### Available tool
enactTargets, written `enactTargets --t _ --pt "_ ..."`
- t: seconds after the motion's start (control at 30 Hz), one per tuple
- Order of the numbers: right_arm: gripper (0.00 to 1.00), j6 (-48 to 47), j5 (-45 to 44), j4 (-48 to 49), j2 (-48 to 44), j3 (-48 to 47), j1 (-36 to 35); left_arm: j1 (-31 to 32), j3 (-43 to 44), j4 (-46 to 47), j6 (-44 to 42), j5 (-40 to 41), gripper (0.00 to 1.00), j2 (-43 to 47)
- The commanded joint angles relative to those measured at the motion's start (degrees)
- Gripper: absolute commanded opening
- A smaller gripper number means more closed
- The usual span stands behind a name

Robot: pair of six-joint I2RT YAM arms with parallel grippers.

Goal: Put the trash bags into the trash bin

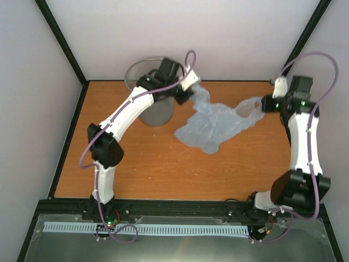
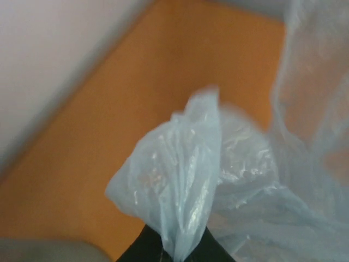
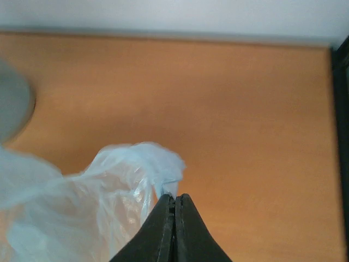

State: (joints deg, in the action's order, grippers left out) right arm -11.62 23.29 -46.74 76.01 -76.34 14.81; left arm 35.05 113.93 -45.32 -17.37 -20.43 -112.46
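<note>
A thin translucent pale-blue trash bag (image 1: pixel 218 124) hangs stretched between both grippers above the orange table. My left gripper (image 1: pixel 185 94) is shut on one bunched edge of the bag (image 2: pixel 182 191), right beside the round grey trash bin (image 1: pixel 152 90). My right gripper (image 1: pixel 264 103) is shut on the bag's other end (image 3: pixel 144 166), with black jaws pressed together. The bag's lower part sags to the table. The bin stands upright at the back left, partly hidden by my left arm; a blurred bit of it shows in the right wrist view (image 3: pixel 11 106).
The orange tabletop (image 1: pixel 163 169) is bounded by black frame posts and white walls at the back and sides. A metal rail with the arm bases (image 1: pixel 180 210) runs along the near edge.
</note>
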Motion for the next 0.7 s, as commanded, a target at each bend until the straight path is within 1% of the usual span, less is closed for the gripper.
enactTargets --t 0.0,0.03,0.07,0.1,0.13,0.17,0.2,0.23,0.27,0.3,0.33,0.37,0.4,0.43,0.47,0.5,0.53,0.57,0.6,0.67 --pt "0.03 -1.13 -2.02 5.23 6.56 -26.61 0.27 -2.96 35.53 1.33 -3.56 11.20 0.01 -8.73" --pt "0.03 -1.10 -1.43 6.88 7.20 -33.85 0.35 -2.99 43.65 4.42 -4.69 12.89 0.01 -9.83" --pt "0.03 -0.54 -0.65 9.76 6.64 -39.80 0.35 -2.97 46.16 9.81 -6.02 13.31 0.01 -8.19" --pt "0.03 0.20 0.24 13.69 5.26 -43.67 0.39 -2.90 42.08 16.99 -7.44 12.93 0.01 -4.03" --pt "0.03 1.14 1.23 18.82 3.09 -45.33 0.36 -2.77 33.22 26.76 -8.79 12.57 0.01 1.62" --pt "0.03 1.92 2.29 23.73 0.28 -44.95 0.35 -2.60 23.23 37.70 -9.79 11.93 0.01 8.18" --pt "0.03 2.06 3.59 28.06 -2.38 -43.11 0.31 -2.31 15.24 46.20 -11.31 10.44 0.01 13.19" --pt "0.03 1.47 4.89 30.60 -5.27 -40.58 0.32 -1.73 11.50 49.83 -13.56 8.56 0.01 16.31" --pt "0.03 0.56 5.78 31.82 -7.78 -36.53 0.37 -0.67 11.21 48.92 -15.48 7.93 0.01 17.07" --pt "0.03 -1.19 6.17 31.84 -10.64 -31.10 0.27 0.51 12.34 44.67 -16.21 8.38 0.01 16.77" --pt "0.03 -4.39 6.30 30.76 -13.48 -24.94 0.27 1.48 12.69 38.97 -15.75 9.88 0.00 15.70" --pt "0.03 -8.37 5.51 29.24 -15.92 -16.66 0.23 2.48 11.69 31.79 -14.64 12.11 0.01 14.48" --pt "0.03 -13.43 3.06 27.98 -17.98 -8.18 0.25 3.13 9.37 23.35 -13.36 13.85 0.00 12.73" --pt "0.03 -21.58 -2.27 25.07 -18.44 0.54 0.28 3.40 6.17 14.57 -12.33 14.12 0.01 10.57" --pt "0.03 -26.46 -7.16 20.64 -17.37 9.16 0.21 3.45 1.25 6.96 -10.49 14.66 0.01 8.55" --pt "0.03 -30.24 -12.25 17.42 -15.76 14.95 0.26 3.29 -4.03 2.29 -8.02 14.82 0.01 7.15" --pt "0.03 -33.08 -15.21 13.40 -14.15 19.04 0.41 3.07 -10.71 -0.19 -6.62 13.34 0.01 6.99" --pt "0.03 -34.03 -14.93 8.87 -13.65 21.21 0.84 2.94 -16.76 -0.57 -5.99 11.30 0.01 9.08" --pt "0.03 -33.60 -11.56 5.17 -15.12 22.32 2.02 2.91 -21.82 0.84 -5.65 9.11 0.01 12.32" --pt "0.03 -34.59 -1.42 -2.35 -23.24 22.40 2.44 2.96 -27.79 3.55 -5.87 2.83 0.01 20.13"
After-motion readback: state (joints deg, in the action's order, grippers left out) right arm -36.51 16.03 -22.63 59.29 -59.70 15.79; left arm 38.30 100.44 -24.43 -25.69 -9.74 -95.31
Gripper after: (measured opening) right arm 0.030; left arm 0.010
